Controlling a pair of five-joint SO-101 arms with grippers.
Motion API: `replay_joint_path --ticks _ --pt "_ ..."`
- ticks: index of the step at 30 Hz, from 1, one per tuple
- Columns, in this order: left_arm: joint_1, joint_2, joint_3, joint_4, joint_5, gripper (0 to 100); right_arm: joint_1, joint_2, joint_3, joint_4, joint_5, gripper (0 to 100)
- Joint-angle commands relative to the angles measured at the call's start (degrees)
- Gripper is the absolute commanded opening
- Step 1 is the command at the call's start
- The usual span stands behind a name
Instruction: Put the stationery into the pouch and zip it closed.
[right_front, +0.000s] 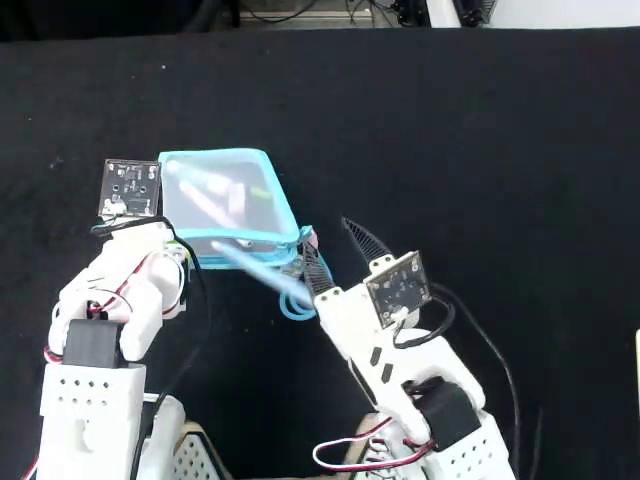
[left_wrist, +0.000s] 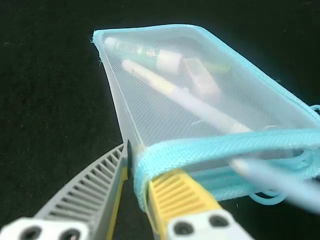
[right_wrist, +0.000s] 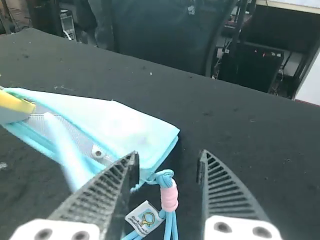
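Pouch (right_front: 225, 205) corner, at the blue zip edge, sits clamped in your left tool (left_wrist: 136, 167). Your right tool (right_wrist: 169, 160) stands wide at the other corner, one jaw on each side of the zip cord (right_wrist: 170, 192). Through the mesh you see a white pen (left_wrist: 185, 97) and an eraser (left_wrist: 200, 77). A pale blue pen (right_front: 262, 272) pokes from the mouth. All of it is over the black table (right_front: 480, 150).

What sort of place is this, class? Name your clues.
Likely a robotics lab or workshop: the left gripper holds a mesh pouch near the right gripper over a black-covered table, with what looks like an office chair and cabled equipment behind.
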Motion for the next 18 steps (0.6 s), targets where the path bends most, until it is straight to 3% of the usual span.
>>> replay_joint_path --ticks 1,4,8,12,18 --pt "-0.22 -0.44 -0.48 -1.41 0.09 3 1.58 -0.92 -4.0 0.44 -0.09 18.4" --pt "-0.22 -0.44 -0.48 -1.41 0.09 3 2.11 -0.92 -4.09 0.79 0.0 18.4" --pt "-0.22 -0.44 -0.48 -1.41 0.09 3 9.05 -0.84 -6.02 3.87 0.88 18.4" --pt "-0.22 -0.44 -0.48 -1.41 0.09 3 11.08 0.75 -13.85 15.3 12.66 18.3" --pt "-0.22 -0.44 -0.48 -1.41 0.18 3 4.48 8.92 -11.12 25.85 24.44 18.3"
